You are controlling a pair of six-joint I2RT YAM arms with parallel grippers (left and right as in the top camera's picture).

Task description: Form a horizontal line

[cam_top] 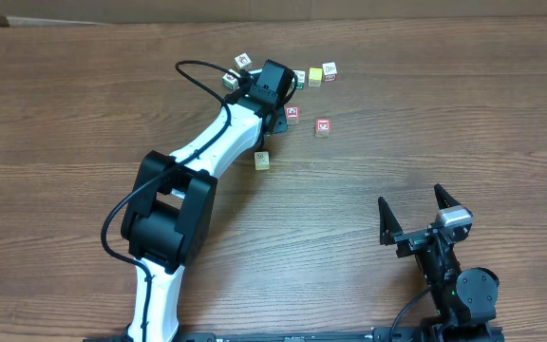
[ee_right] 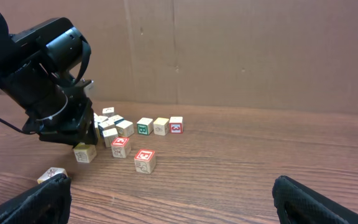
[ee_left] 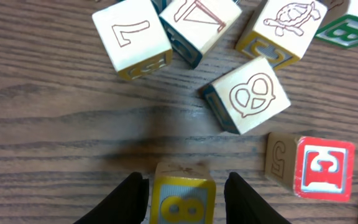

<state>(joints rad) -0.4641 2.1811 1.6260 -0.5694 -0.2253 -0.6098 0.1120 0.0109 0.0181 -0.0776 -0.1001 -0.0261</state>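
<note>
Across the wooden table (cam_top: 482, 114) we see the right hand (cam_top: 412, 203) in the overhead's lower right, its fingers spread wide with nothing between them. The left hand (ee_left: 186, 186), in the upper middle, brackets a yellow "8" cube (ee_left: 183, 205) (whether it actually presses the cube, we cannot tell). The horizontal line (cam_top: 314, 75) lies just right of that hand, near the top edge.

White-and-black left arm (cam_top: 224, 142), looped black cable (cam_top: 194, 66), black fingers (ee_left: 128, 200)
</note>
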